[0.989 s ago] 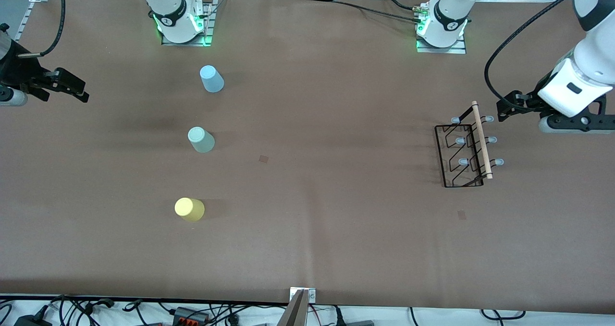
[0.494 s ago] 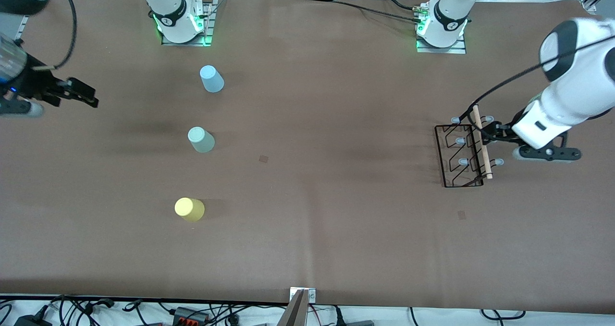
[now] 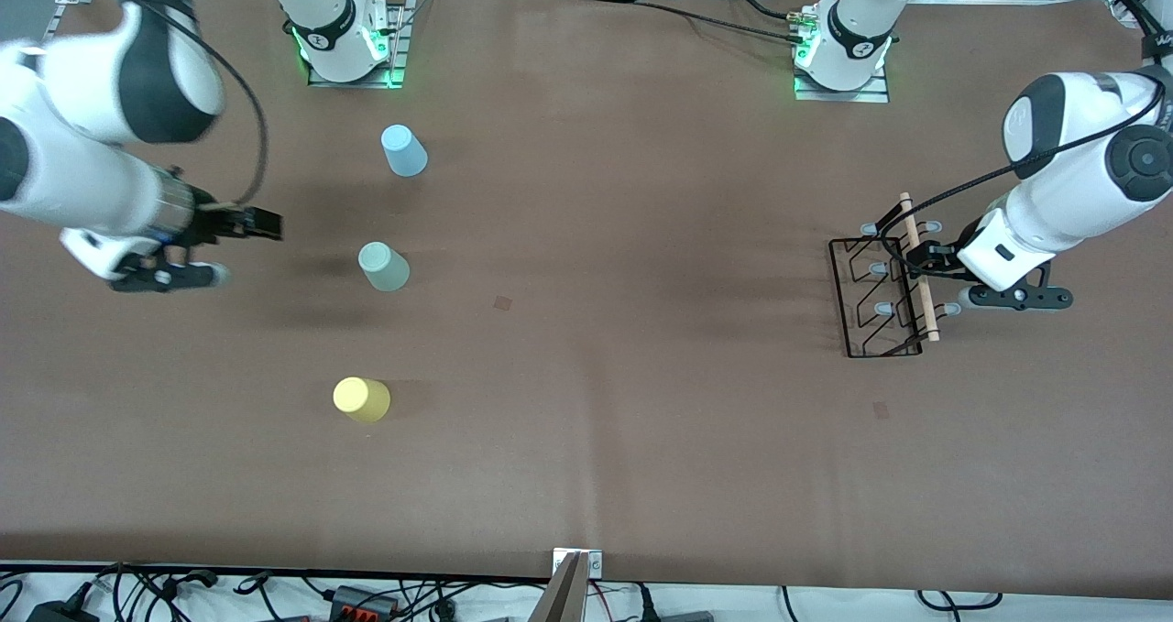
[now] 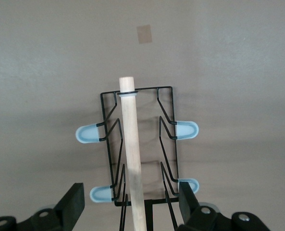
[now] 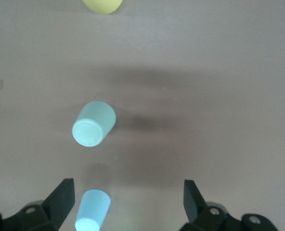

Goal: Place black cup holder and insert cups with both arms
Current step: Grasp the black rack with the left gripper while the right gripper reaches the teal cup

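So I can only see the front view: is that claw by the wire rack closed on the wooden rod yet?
Observer: No. The left wrist view shows the left gripper open, with one finger on either side of the wooden rod handle and a gap on both sides.
Visitor: And the other claw?
Observer: The right gripper is open too and holds nothing.
Visitor: What is its camera looking at?
Observer: The grey-green cup sits mid-picture, and the light blue cup shows close by one finger.
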Controlling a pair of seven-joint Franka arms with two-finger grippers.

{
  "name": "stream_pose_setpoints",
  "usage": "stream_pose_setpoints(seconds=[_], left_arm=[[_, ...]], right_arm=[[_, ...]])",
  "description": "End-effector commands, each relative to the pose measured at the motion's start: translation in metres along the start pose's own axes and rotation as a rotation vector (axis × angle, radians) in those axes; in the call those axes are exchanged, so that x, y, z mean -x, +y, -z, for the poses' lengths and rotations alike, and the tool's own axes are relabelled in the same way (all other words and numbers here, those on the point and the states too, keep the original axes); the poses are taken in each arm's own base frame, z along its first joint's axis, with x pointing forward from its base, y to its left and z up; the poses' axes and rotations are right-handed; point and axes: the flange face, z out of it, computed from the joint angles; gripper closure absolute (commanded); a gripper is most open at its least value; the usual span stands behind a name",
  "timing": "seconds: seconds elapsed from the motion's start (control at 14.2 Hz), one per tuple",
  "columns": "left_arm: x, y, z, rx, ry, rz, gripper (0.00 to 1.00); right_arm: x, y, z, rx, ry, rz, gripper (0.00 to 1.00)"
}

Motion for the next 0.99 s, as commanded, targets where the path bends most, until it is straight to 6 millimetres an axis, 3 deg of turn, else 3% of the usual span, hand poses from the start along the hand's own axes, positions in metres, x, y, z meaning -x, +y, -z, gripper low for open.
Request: stream_pose_setpoints(seconds=[0.0,0.21,0.49,0.71,0.92], left_arm=[[0.002,-0.004,-0.023,-0.003,-0.015,-0.026,0.16],[0.01,-0.008,-0.04,0.001,-0.038,-0.017,0.25],[0.014,-0.008,-0.044,0.001,-0.045,-0.02,0.51],[0.014,-0.007,-0.044,0.001,-0.047,-0.018,0.66],[0.015,-0.007,-0.045,0.002,-0.053,-0.007,0.93]], right_arm=[[-0.011,-0.036,-0.029,0.015,-0.012,-0.019,0.0],[-0.012,-0.069,-0.066,0.024,0.022,-0.043,0.0],[-0.022,-0.07,-0.126,-0.011,-0.018,-0.087,0.0],[-0.024,-0.078,-0.145,-0.068,-0.053,-0.112,0.0],[-0.024,-0.075,-0.159,-0.058,-0.077,-0.121,0.0]])
